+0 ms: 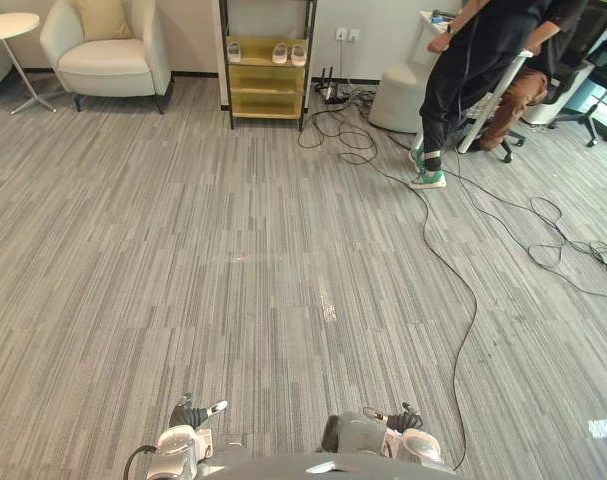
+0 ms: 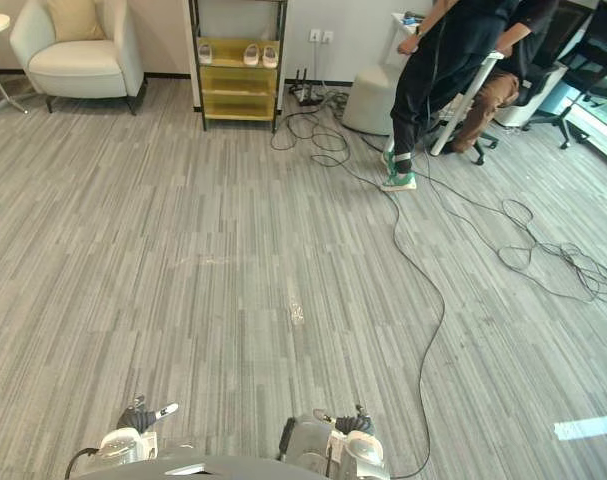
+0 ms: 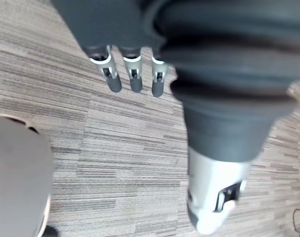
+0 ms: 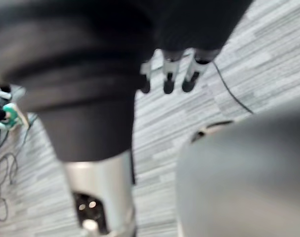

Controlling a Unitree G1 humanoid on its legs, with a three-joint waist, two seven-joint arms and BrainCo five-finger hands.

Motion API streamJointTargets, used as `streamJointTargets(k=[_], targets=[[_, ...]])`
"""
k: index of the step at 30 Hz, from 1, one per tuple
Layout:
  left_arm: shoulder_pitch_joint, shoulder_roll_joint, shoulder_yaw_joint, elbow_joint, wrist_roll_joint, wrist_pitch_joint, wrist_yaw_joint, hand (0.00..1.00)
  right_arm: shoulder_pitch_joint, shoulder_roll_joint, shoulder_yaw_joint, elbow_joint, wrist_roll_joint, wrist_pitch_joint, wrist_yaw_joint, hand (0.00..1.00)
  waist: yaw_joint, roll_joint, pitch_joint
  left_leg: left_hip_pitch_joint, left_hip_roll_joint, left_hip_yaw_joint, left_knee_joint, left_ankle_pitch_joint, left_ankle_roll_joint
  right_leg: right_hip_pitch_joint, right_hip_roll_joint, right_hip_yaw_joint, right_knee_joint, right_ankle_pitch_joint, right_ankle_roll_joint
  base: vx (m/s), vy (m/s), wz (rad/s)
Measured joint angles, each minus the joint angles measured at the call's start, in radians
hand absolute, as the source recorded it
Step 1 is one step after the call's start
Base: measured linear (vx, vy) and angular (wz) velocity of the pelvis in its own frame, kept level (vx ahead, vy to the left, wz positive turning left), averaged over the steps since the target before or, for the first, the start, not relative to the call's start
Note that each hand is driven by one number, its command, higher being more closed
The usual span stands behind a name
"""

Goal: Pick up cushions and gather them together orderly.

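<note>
The fingers [image 3: 135, 79] of your left hand [image 3: 115, 29] are hanging straight and relaxed over the carpet, gripping nothing. Those of your right hand [image 4: 189, 24] are doing the same, fingertips [image 4: 168, 81] pointing down at bare floor.

A broad stretch of grey striped carpet [image 1: 233, 260] is lying open ahead of you, giving free room straight forward and to the left. On the right, loose cables [image 1: 568, 250] are coiling over the floor, and another tangle [image 1: 343, 125] is sitting near the foot of a black-framed shelf unit [image 1: 266, 65] against the far wall. A pair of pale shoes [image 1: 288, 54] is resting on its yellow top shelf. Right of that, a person [image 1: 473, 60] in dark clothes and green shoes is standing beside a white stool [image 1: 398, 95], with an office chair [image 1: 603, 60] standing behind them.

At the far left, a white armchair [image 1: 108, 65] is standing against the wall, with a round side table [image 1: 8, 25] just beside it. The beige cushion [image 1: 103, 18] is leaning upright against that armchair's back, on the seat. It is sitting well apart from both hands, far across the room, ahead and to your left.
</note>
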Motion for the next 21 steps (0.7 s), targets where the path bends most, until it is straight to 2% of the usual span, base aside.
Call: streamJointTargets(k=[2, 3, 4, 6, 7, 8, 9, 11, 13, 14, 15, 17, 19, 20, 21], targets=[[-0.004, 0.0, 0.0, 0.007, 0.013, 0.0, 0.0, 0.0, -0.001, 0.003, -0.004, -0.002, 0.003, 0.004, -0.001, 0.0, -0.001, 0.0, 0.001, 0.03, 0.018, -0.027, -0.02, -0.02, -0.034, -0.001, 0.035, 0.014, -0.314, 0.123, 0.0, 0.32, -0.122, 0.39], [-0.004, -0.002, 0.0, 0.007, 0.014, 0.0, 0.0, 0.0, -0.001, 0.003, -0.007, -0.002, 0.004, 0.006, -0.001, 0.0, 0.0, 0.002, 0.002, 0.047, 0.021, -0.033, -0.022, -0.028, -0.046, -0.002, 0.036, 0.024, -0.37, 0.154, -0.001, 0.5, -0.224, 0.41], [-0.004, -0.005, 0.0, 0.008, 0.022, 0.0, 0.0, 0.0, -0.001, 0.004, -0.012, -0.006, 0.007, 0.006, -0.001, 0.0, -0.006, 0.002, 0.004, 0.084, 0.027, -0.054, -0.034, -0.052, -0.071, 0.005, 0.043, 0.057, -0.455, 0.216, 0.004, 0.52, -0.251, 0.39], [-0.005, -0.018, 0.0, 0.02, 0.031, 0.0, 0.0, 0.0, -0.004, 0.001, -0.019, -0.012, 0.009, 0.005, -0.001, 0.0, -0.011, 0.015, 0.009, 0.124, 0.062, -0.106, -0.029, -0.084, -0.093, 0.025, 0.06, 0.062, -0.401, 0.327, -0.008, 0.5, -0.283, 0.57], [-0.01, -0.019, 0.0, 0.024, 0.032, 0.0, -0.001, 0.0, -0.008, 0.001, -0.024, -0.012, 0.008, 0.005, -0.001, 0.0, -0.01, 0.025, 0.011, 0.129, 0.068, -0.118, -0.024, -0.083, -0.093, 0.017, 0.063, 0.061, -0.357, 0.319, -0.013, 0.47, -0.295, 0.58], [-0.013, -0.037, -0.006, 0.024, 0.034, -0.002, -0.002, 0.0, -0.013, -0.011, -0.035, -0.012, 0.007, 0.005, -0.001, 0.0, -0.005, 0.049, 0.01, 0.125, 0.094, -0.142, 0.018, -0.079, -0.096, -0.003, 0.073, 0.047, -0.268, 0.255, -0.046, 0.37, -0.227, 0.39], [-0.008, -0.052, -0.009, 0.026, 0.036, -0.003, -0.002, 0.0, -0.015, -0.018, -0.041, -0.012, 0.007, 0.004, -0.001, 0.0, -0.003, 0.066, 0.006, 0.1, 0.12, -0.163, 0.082, -0.076, -0.104, -0.002, 0.079, 0.023, -0.224, 0.209, -0.055, 0.47, -0.277, 0.35], [-0.009, -0.052, -0.009, 0.024, 0.042, -0.003, -0.005, 0.0, -0.015, -0.02, -0.041, -0.01, -0.001, 0.005, -0.002, 0.0, -0.003, 0.08, 0.001, 0.051, 0.148, -0.187, 0.219, -0.039, -0.142, 0.018, 0.086, -0.007, -0.18, 0.157, -0.077, 0.5, -0.259, 0.31], [-0.01, -0.047, -0.008, 0.02, 0.051, -0.003, -0.011, 0.0, -0.012, -0.021, -0.04, -0.004, -0.006, 0.007, -0.004, 0.0, -0.007, 0.082, 0.002, -0.015, 0.17, -0.22, 0.397, 0.056, -0.151, 0.075, 0.096, -0.031, -0.18, 0.113, -0.086, 0.4, -0.19, 0.34], [-0.008, -0.041, -0.007, 0.014, 0.052, -0.003, -0.013, 0.0, -0.003, -0.023, -0.034, -0.004, -0.009, 0.007, -0.004, 0.0, -0.003, 0.075, 0.007, -0.089, 0.193, -0.232, 0.583, 0.166, -0.153, 0.136, 0.107, -0.042, -0.2, 0.088, -0.093, 0.35, -0.126, 0.2], [-0.008, -0.038, -0.006, 0.013, 0.053, -0.003, -0.016, 0.0, 0.001, -0.024, -0.032, -0.003, -0.009, 0.007, -0.005, 0.0, 0.0, 0.076, 0.008, -0.124, 0.206, -0.226, 0.657, 0.162, -0.148, 0.157, 0.112, -0.045, -0.209, 0.078, -0.096, 0.33, -0.098, 0.11], [-0.008, -0.033, -0.004, 0.003, 0.054, -0.003, -0.025, 0.0, 0.005, -0.025, -0.032, 0.006, -0.009, 0.009, -0.005, 0.0, 0.002, 0.077, 0.011, -0.223, 0.237, -0.168, 0.806, 0.118, -0.135, 0.218, 0.121, -0.045, -0.239, 0.053, -0.1, 0.28, -0.024, 0.02], [-0.009, -0.031, -0.011, -0.006, 0.054, -0.003, -0.025, 0.0, 0.008, -0.026, -0.036, 0.024, -0.009, 0.011, -0.005, 0.0, 0.007, 0.075, 0.012, -0.279, 0.239, -0.126, 0.783, 0.068, -0.122, 0.269, 0.118, -0.044, -0.28, 0.058, -0.085, 0.26, 0.039, 0.02], [-0.01, -0.029, -0.012, -0.007, 0.054, -0.004, -0.025, 0.0, 0.008, -0.026, -0.04, 0.035, -0.009, 0.011, -0.005, 0.0, 0.008, 0.073, 0.013, -0.299, 0.236, -0.104, 0.731, 0.043, -0.126, 0.292, 0.112, -0.044, -0.296, 0.065, -0.074, 0.25, 0.106, -0.02], [-0.013, -0.024, -0.025, -0.007, 0.055, -0.004, -0.025, 0.0, 0.01, -0.025, -0.041, 0.037, -0.008, 0.011, -0.005, 0.0, 0.012, 0.07, 0.015, -0.309, 0.223, -0.08, 0.602, 0.015, -0.134, 0.312, 0.096, -0.039, -0.308, 0.069, -0.062, 0.27, 0.175, -0.03]])
